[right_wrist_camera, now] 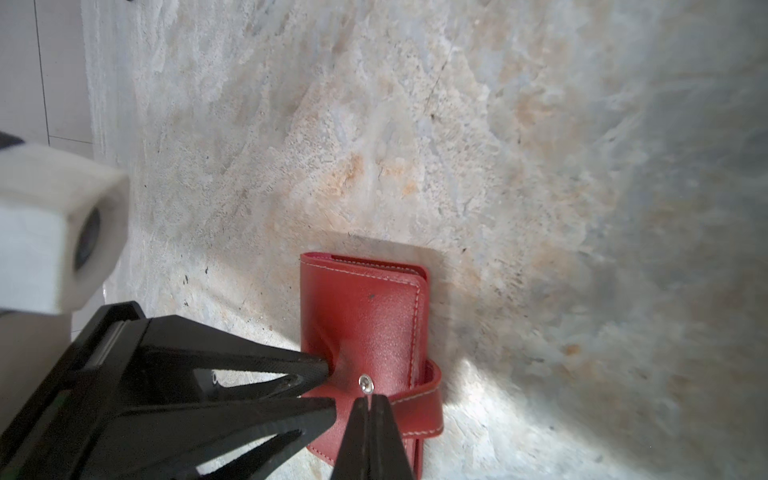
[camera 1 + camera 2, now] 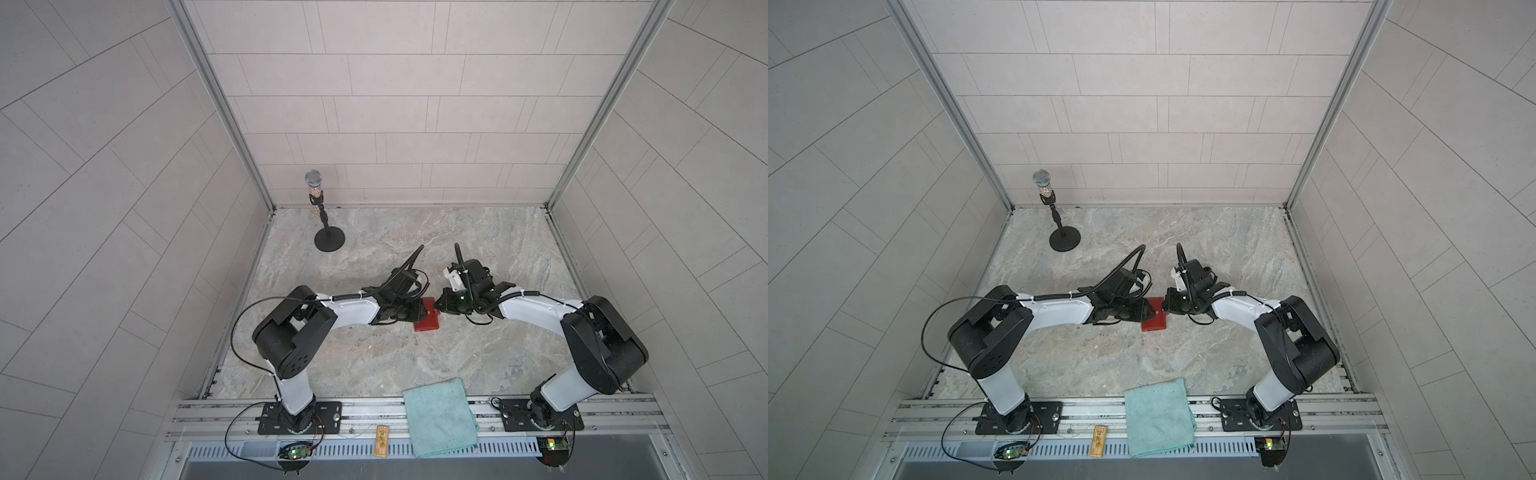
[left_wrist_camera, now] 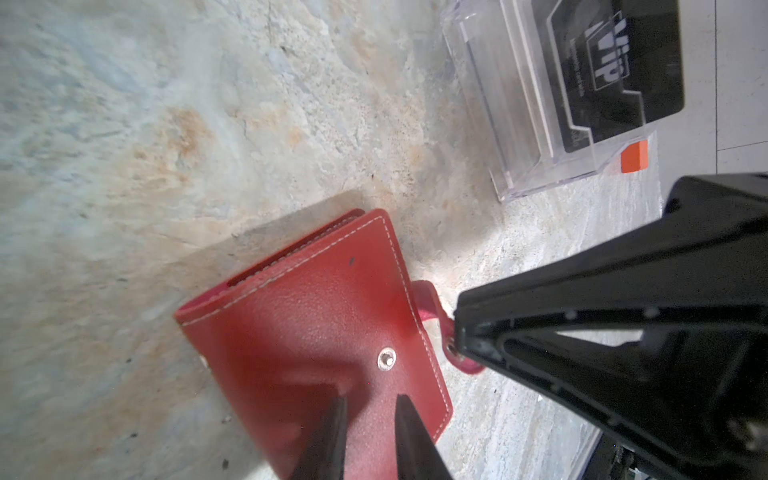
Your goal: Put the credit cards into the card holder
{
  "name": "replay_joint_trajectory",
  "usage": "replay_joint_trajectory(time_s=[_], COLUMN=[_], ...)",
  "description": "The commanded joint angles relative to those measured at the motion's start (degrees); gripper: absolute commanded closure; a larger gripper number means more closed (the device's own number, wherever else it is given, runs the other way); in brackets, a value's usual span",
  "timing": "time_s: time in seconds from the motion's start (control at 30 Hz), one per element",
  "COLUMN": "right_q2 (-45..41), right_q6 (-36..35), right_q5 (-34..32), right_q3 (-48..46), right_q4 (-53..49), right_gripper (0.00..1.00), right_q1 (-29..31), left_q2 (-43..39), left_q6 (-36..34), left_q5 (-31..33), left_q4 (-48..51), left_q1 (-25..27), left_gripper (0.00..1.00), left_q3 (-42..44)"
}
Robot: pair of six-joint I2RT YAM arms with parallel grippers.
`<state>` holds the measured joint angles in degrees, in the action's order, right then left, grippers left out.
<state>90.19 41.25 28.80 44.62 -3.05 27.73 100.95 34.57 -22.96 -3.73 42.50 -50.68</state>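
Red, white-stitched card holder (image 3: pixel 316 324)

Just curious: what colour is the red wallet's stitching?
White stitching on the card holder, clearest in the left wrist view.

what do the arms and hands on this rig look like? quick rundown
Both sides match. Left arm and right arm: white shells on the links, chunky black joint housings. A black ribbed cable runs along each. Left hand and right hand: all black, with long tapered fingers that have triangular cut-outs.
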Motion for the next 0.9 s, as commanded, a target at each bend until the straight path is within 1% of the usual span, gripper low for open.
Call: replay_joint_trajectory(time_s=[0.0, 0.23, 0.47, 0.87], right_q2=[1.7, 4.2, 5.8, 4.1], right_q6=[2.1, 4.2, 4.6, 1.6], right_q5=[1.8, 4.1, 4.2, 2.2], right_q3=[-0.6, -1.7, -1.8, -0.7], right_q4=[4.2, 10.0, 10.6, 3.9], right_gripper=[1.0, 1.0, 1.0, 1.0], right_q1=[-0.1, 0.0, 0.2, 0.2], left_q2=[0.5, 0.3, 0.3, 0.2], left_q6=[1.1, 1.3, 1.1, 0.7], left_q5=[2.9, 3.2, 3.4, 3.9], left_q4=[0.5, 0.4, 0.6, 1.1], left_q1=[0.1, 0.1, 0.1, 0.1], left_gripper=[0.73, 0.73, 0.73, 0.74], left_q3=[1.8, 2.2, 2.5, 2.4])
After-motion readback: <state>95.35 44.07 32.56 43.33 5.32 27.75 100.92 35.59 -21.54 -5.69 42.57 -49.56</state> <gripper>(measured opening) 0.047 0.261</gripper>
